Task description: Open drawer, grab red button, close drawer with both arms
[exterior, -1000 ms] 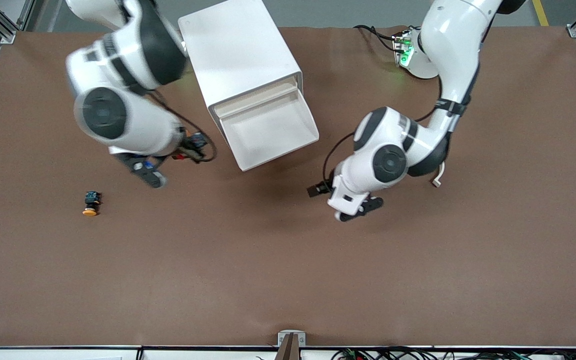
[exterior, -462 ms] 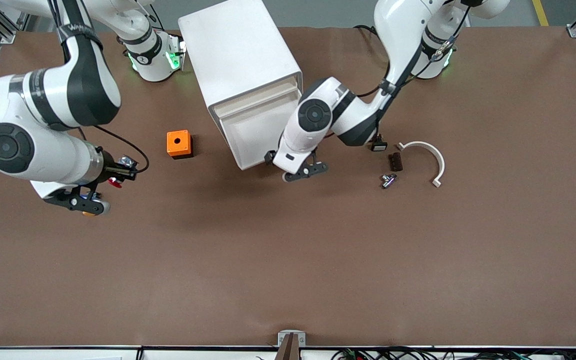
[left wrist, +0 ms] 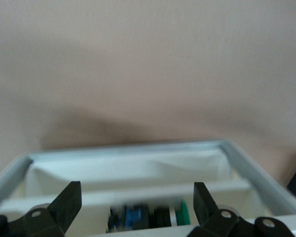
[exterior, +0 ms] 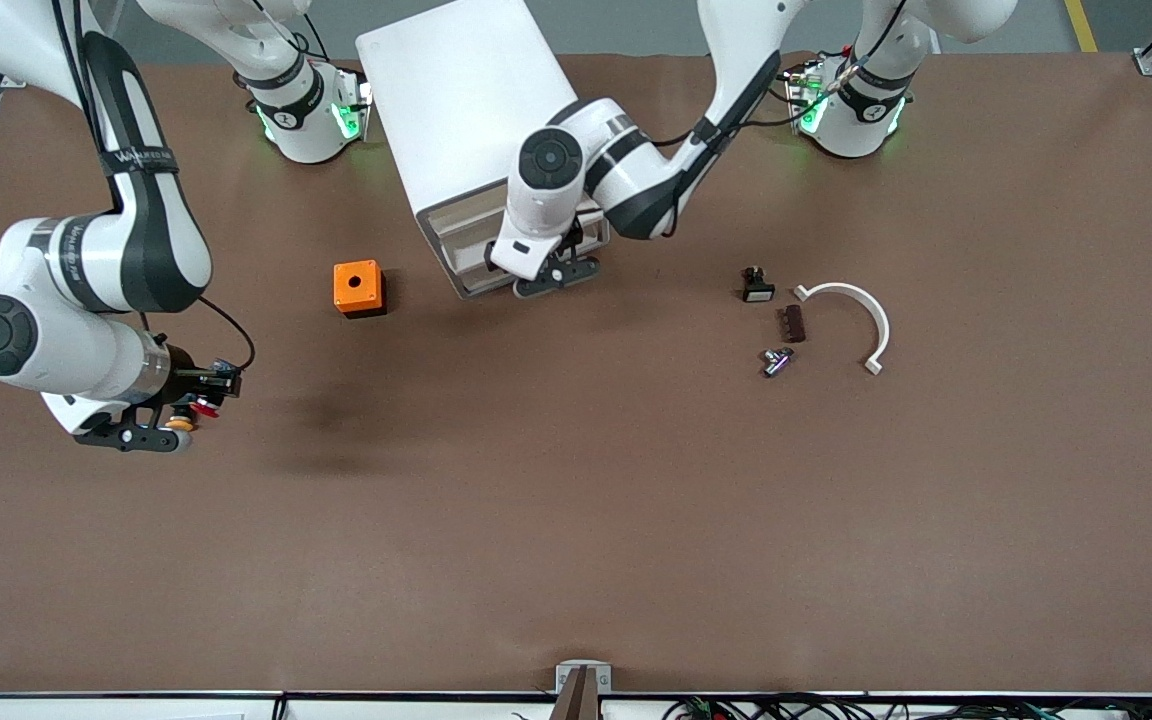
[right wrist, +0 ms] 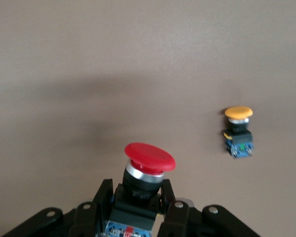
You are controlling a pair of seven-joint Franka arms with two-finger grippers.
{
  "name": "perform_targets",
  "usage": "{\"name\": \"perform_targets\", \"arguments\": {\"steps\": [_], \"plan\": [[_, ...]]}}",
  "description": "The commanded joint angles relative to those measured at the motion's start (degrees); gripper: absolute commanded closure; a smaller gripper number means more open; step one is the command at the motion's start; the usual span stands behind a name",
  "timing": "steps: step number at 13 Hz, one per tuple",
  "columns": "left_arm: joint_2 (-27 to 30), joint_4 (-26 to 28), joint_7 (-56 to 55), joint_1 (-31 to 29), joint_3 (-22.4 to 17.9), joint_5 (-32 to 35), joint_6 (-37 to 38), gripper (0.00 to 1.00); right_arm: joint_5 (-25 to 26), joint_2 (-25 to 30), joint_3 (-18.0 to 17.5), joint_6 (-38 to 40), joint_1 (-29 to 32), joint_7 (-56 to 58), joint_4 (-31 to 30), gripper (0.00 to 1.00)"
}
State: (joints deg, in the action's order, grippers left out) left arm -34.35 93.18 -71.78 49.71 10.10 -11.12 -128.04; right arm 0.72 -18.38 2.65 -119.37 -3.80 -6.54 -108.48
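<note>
Right gripper (exterior: 151,432): clenched on the red button (right wrist: 149,168); your right wrist view shows the fingers (right wrist: 104,197) pinching its black body, red cap up. It hangs above the table toward the right arm's end, well apart from the drawer (exterior: 496,262).

Yellow button (exterior: 179,424): lying on the table just under that gripper; leave it alone.

Left gripper (exterior: 554,277): spread wide, gripping nothing, set against the drawer's front edge.

Change: half a second ago the drawer stood pulled well out; now only a narrow strip of it shows past the cabinet (exterior: 466,120), and the left arm has followed it in. The right arm has carried the red button farther from the drawer.

Meaning: you have the grab done, and I judge the closing nearly finished; a last short push should seat it.

Inside the drawer: a green-capped button (left wrist: 153,215) remains.

Orange box (exterior: 357,288): beside the drawer, toward the right arm's end.
</note>
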Motion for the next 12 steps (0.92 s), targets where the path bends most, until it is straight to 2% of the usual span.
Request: {"name": "perform_targets", "arguments": {"steps": [1,3,5,8,11,12], "plan": [[0.0,0.4,-2.7,0.7,0.6,0.3,-0.5,0.00,5.0,2.3,-1.1,-12.1,0.5,0.6,-10.8,0.94],[-0.1,0.5,-4.1,1.6,0.8,0.2,-0.5,0.00,8.4,1.6,-1.1,-21.0,1.0,0.8,-15.3,0.94],[0.0,0.2,-4.3,1.1,0.6,0.3,-0.5,0.00,12.5,-1.1,-1.2,-24.2,2.7,2.8,-15.6,0.94],[1.1,-0.6,-3.8,-3.8,-0.9,1.5,0.1,0.00,13.4,-5.1,-1.2,-29.0,6.4,7.4,-15.4,0.94],[2.7,-7.3,-3.2,-11.4,-1.1,11.2,9.4,0.00,13.5,-8.2,-1.2,-29.6,7.0,8.6,-14.2,0.94],[4.1,-8.0,-2.8,-13.9,-1.1,13.4,11.4,0.00,13.5,-8.3,-1.2,-29.6,7.0,8.5,-14.0,0.94]]}}
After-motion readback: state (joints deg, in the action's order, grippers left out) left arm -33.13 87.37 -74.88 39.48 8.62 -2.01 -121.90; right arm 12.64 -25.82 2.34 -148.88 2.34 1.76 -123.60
